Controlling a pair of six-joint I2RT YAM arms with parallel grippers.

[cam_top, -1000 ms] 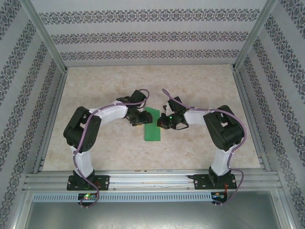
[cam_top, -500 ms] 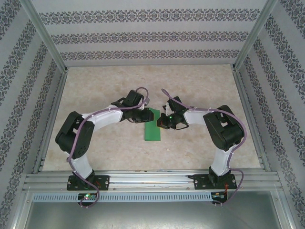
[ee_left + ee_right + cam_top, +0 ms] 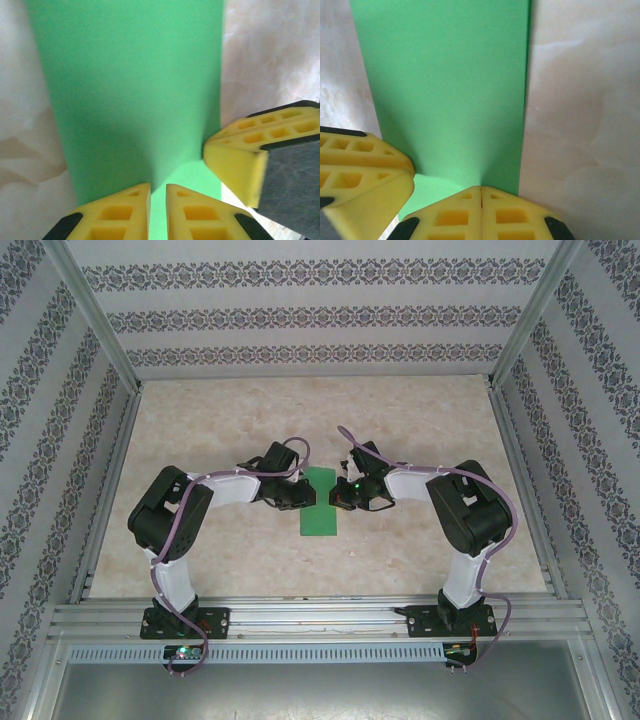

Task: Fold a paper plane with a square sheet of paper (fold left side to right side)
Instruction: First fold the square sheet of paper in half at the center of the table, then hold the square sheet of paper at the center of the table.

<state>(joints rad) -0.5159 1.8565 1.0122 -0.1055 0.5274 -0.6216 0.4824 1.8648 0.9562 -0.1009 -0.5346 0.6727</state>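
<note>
So the green sheet of paper (image 3: 320,508) is lying flat in the middle of the counter (image 3: 430,430), and it shows as a narrow upright strip rather than a square, long side running away from the arm bases. Both arms are bent in toward it from either side, pretty much mirror images.

The left gripper (image 3: 300,497) sits right at the strip's left edge. From the left wrist camera, its yellow fingers (image 3: 125,210) are almost together, with just a thin slit between them and green showing through the slit. Not fully closed, and I can't tell if it has any real hold on the paper. The paper (image 3: 130,75) looks a bit shaded and curved just ahead of the tips.

The right gripper (image 3: 338,498) is at the strip's right edge, facing the left one, with the paper between them. From its own camera the gripper (image 3: 481,191) is pressed fully together, no gap at all, tips right about midway along the paper (image 3: 445,75). Whether any paper is caught in there, can't say.

Each wrist view also catches the other gripper's yellow fingers (image 3: 235,165) close by, so the two are near each other over the strip.
</note>
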